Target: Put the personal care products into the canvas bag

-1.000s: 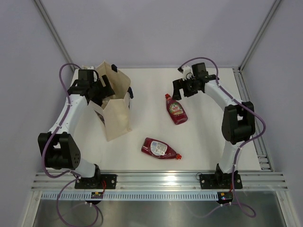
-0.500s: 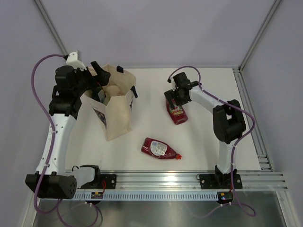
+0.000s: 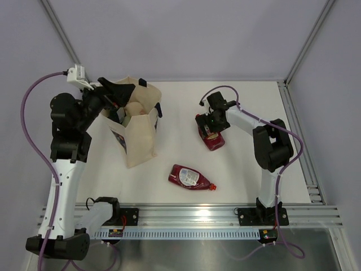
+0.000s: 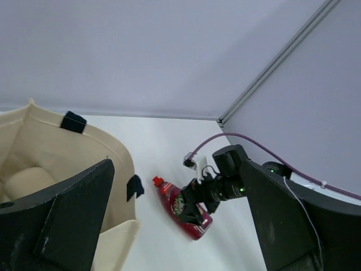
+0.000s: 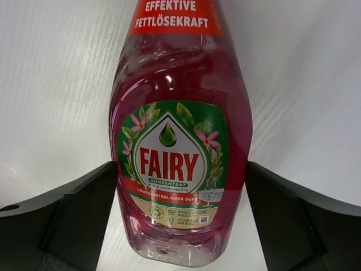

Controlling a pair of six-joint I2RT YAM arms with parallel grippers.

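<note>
The cream canvas bag [image 3: 140, 132] stands upright at the left with navy handles; its rim shows in the left wrist view [image 4: 115, 161]. Pale bottle shapes [image 3: 132, 110] lie inside it. My left gripper [image 3: 121, 92] is open and empty, raised above the bag's mouth [image 4: 177, 166]. One dark red bottle [image 3: 212, 138] lies flat right of centre, cap towards the back. My right gripper [image 3: 208, 125] is open and low over it. Its fingers straddle the labelled body [image 5: 180, 152], close against both sides. A second dark red bottle [image 3: 190, 176] lies nearer the front.
The white table [image 3: 248, 164] ends at a metal rail [image 3: 192, 214] at the near edge. Grey walls and frame posts [image 3: 307, 42] close in the back and sides. The right arm's purple cable [image 3: 225, 89] loops above the far bottle.
My left arm has risen, lifting its gripper out of the bag. My right gripper has moved from the back right down onto the far dark red bottle.
</note>
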